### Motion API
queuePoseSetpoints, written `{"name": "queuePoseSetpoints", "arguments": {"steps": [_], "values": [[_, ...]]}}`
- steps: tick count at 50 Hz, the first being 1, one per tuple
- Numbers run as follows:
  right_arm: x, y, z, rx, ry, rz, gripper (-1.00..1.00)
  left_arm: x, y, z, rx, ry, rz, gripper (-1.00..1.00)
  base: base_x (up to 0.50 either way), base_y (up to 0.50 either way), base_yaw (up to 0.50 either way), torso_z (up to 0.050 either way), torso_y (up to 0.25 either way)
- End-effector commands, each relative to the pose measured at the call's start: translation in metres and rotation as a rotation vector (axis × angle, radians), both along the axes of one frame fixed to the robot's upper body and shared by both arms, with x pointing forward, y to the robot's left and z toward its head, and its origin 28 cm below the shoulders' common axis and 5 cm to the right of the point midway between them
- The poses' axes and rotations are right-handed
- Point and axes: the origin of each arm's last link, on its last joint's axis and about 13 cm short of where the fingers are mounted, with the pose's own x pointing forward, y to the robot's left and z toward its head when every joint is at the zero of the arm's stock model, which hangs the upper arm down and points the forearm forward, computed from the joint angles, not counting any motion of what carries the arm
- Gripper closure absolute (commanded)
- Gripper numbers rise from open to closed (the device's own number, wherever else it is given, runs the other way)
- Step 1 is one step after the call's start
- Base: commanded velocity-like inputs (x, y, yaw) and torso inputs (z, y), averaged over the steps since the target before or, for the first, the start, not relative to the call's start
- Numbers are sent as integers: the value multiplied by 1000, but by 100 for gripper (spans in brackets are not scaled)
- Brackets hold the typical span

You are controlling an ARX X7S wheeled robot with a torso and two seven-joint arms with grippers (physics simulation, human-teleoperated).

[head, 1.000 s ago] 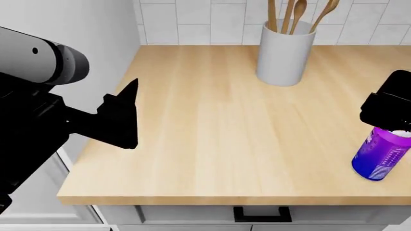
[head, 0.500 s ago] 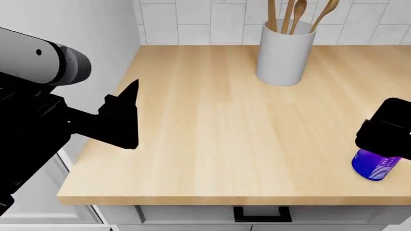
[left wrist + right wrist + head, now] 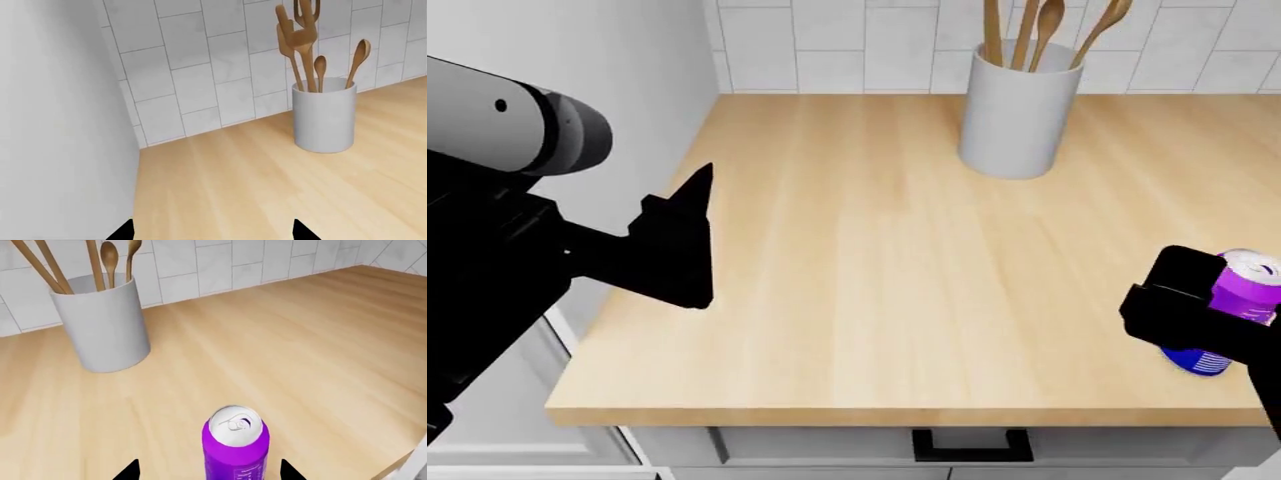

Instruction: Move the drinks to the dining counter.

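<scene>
At the head view's lower right, the right gripper (image 3: 1214,335) has dropped lower around the slim purple can (image 3: 1232,300) on the tan wooden bench (image 3: 868,260), fingers spread, ready to close; the left gripper is open.

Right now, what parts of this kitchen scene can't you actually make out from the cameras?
- Purple can: in the head view the right hand hides most of it; its label is unreadable in either view.
- Right hand's grip: the right wrist view shows only two dark fingertips beside the can; contact cannot be told.
- Left hand: cut off by the left wrist view's edge.
- Wooden utensils: tops cropped in the head view.
- No other drinks appear.
</scene>
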Motion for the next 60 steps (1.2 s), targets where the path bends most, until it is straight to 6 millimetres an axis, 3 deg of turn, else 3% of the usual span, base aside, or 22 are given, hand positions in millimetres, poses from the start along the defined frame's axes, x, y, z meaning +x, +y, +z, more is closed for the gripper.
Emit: {"name": "queuePoseSetpoints", "arguments": {"steps": [1, 13, 33, 60], "values": [[7, 0, -8, -14, 31, -24, -100, 0, 0, -1, 2, 0, 3, -100, 0, 0, 0, 0, 0], [16, -3, -17, -25, 65, -67, -100, -1, 1, 0, 0, -2, 6, -100, 0, 0, 0, 0, 0], [30, 3, -19, -37, 84, -87, -100, 0, 0, -2, 4, 2, 1, -100, 0, 0, 0, 0, 0], [50, -5, -24, -35, 120, -125, -100, 0, 0, -3, 3, 5, 2, -100, 0, 0, 0, 0, 0]]}}
